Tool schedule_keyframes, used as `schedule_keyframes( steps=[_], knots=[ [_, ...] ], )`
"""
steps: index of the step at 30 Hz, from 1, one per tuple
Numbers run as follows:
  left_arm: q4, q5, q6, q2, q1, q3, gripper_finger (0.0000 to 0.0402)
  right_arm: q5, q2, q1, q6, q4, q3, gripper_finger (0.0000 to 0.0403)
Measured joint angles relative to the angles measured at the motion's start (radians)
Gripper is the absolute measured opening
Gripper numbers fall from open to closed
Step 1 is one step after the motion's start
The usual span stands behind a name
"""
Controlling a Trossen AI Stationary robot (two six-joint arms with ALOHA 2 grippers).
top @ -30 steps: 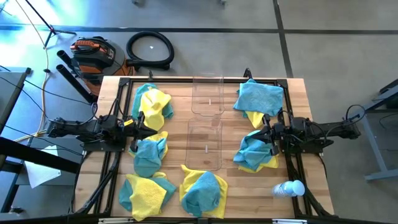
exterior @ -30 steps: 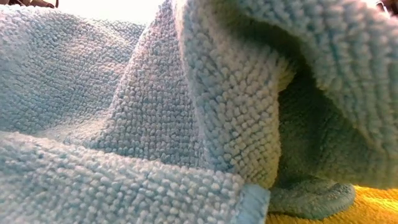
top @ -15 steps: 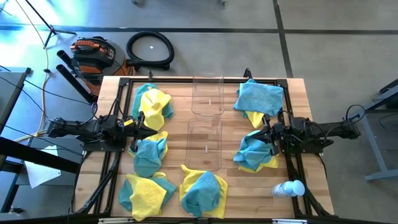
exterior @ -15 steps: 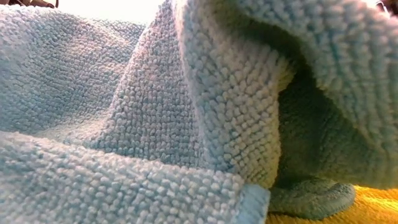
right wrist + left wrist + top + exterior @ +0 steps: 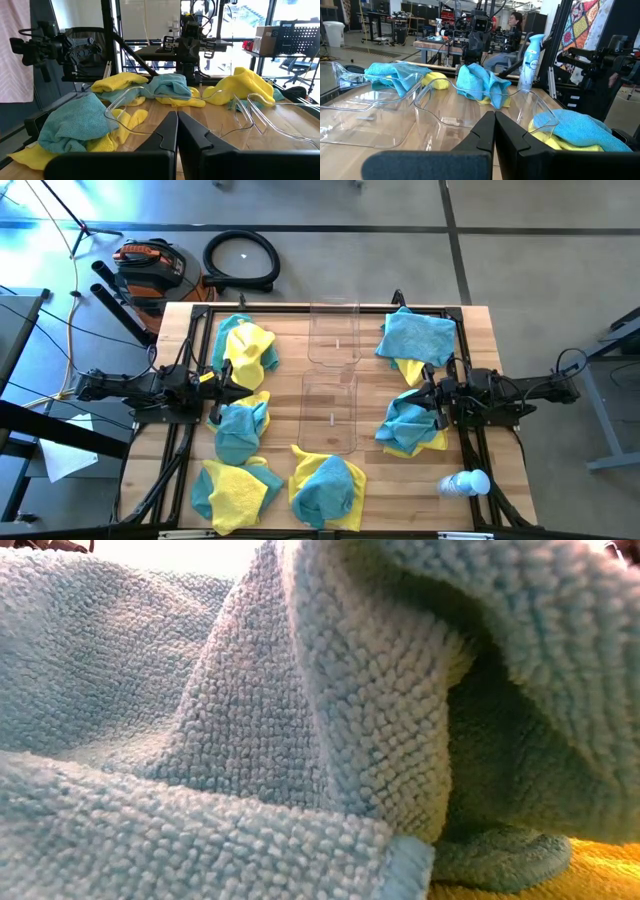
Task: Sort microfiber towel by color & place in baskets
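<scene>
Nothing has changed across the last second: both arms sit exactly where they were, and every cloth lies as before, so you should read the sort as not yet begun. The left gripper (image 5: 238, 392) rests at the table's left side with its fingers pressed together on nothing; the right gripper (image 5: 412, 395) mirrors it at the right side, fingers likewise together and empty.

The microfiber towels (image 5: 245, 346) lie in six mixed teal-and-yellow heaps around the table: three down the left, one at the near centre (image 5: 327, 486), two on the right (image 5: 413, 338). Both clear baskets (image 5: 330, 412) stand in the middle, one behind the other, and appear to hold no cloth.

A white spray bottle (image 5: 466, 483) stands at the near right corner. Its label probably carries print, but you cannot read it here; no other writing is legible. The low view is blocked by teal towel (image 5: 300, 720).
</scene>
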Motion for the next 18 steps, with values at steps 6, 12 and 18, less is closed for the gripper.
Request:
schedule_keyframes(
  steps=[6,12,18],
  knots=[
    [0.000,0.000,0.000,0.000,0.000,0.000,0.0000,0.000,0.000,0.000,0.000,0.000,0.000,0.0000],
    [0.000,0.000,0.000,0.000,0.000,0.000,0.0000,0.000,0.000,0.000,0.002,0.006,0.000,0.0000],
    [0.000,0.000,0.000,0.000,0.000,0.000,0.0000,0.018,0.002,-0.002,0.027,0.006,0.003,0.0000]
  ],
)
